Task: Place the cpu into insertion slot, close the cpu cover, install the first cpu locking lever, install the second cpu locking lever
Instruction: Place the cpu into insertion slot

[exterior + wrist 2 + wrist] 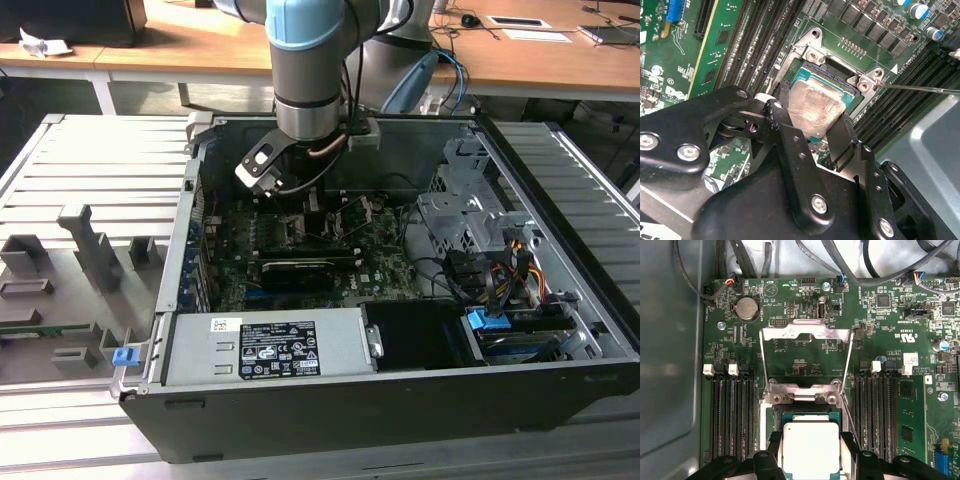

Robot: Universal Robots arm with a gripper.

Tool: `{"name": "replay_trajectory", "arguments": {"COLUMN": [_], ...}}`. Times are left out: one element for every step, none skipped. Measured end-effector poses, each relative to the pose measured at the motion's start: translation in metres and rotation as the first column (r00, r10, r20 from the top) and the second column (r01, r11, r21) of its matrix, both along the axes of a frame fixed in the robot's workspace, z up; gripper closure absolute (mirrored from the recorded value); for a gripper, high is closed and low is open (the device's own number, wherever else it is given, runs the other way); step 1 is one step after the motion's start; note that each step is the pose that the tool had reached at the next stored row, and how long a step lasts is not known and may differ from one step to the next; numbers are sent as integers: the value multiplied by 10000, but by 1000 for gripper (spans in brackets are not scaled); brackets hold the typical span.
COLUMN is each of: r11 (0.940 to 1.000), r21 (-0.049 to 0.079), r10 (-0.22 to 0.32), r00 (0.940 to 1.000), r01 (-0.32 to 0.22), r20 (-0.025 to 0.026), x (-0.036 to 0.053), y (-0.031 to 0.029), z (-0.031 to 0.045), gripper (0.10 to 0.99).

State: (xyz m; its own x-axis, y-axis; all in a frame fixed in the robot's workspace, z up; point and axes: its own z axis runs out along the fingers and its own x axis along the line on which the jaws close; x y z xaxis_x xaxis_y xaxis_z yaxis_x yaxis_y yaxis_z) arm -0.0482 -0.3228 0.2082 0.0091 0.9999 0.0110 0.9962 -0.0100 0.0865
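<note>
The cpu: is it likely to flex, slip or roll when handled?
Probably stiff: the cpu is a flat, metal-topped square showing no bend in the end effector. Its smooth, shiny top suggests it could slip. Thin and flat, it seems light and unlikely to roll.

cpu (811, 450): silver square, flat over insertion slot (810, 410) | cpu cover (807, 333): silver frame, swung open

Exterior view: raised, off the arm (308, 70), looking obliquely down from some way back into the whole open computer case (300, 420). First wrist view: close, facing squarely down on the motherboard (920, 405); second wrist view: nearer, slanted across it. Shared by both wrist views: the cpu (811, 447) (812, 107) at the insertion slot (810, 412) (835, 67).
</note>
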Motion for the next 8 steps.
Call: {"name": "replay_trajectory", "arguments": {"r11": [10000, 10000, 10000, 10000, 10000, 10000, 10000, 10000], "r21": [1, 1, 3, 1, 2, 2, 2, 1], "r10": [-26, -43, -56, -57, -56, -56, -60, -60], "r00": [10000, 10000, 10000, 10000, 10000, 10000, 10000, 10000], "r01": [26, 43, 56, 57, 56, 56, 60, 60], "r20": [0, 1, 2, 1, 2, 2, 1, 1], "x": [0, 1, 1, 1, 1, 3, 5, 6], "y": [4, 9, 16, 25, 32, 41, 63, 65], "z": [-4, -8, -14, -22, -29, -40, -74, -84], "gripper": [545, 545, 545, 545, 545, 545, 545, 545]}}
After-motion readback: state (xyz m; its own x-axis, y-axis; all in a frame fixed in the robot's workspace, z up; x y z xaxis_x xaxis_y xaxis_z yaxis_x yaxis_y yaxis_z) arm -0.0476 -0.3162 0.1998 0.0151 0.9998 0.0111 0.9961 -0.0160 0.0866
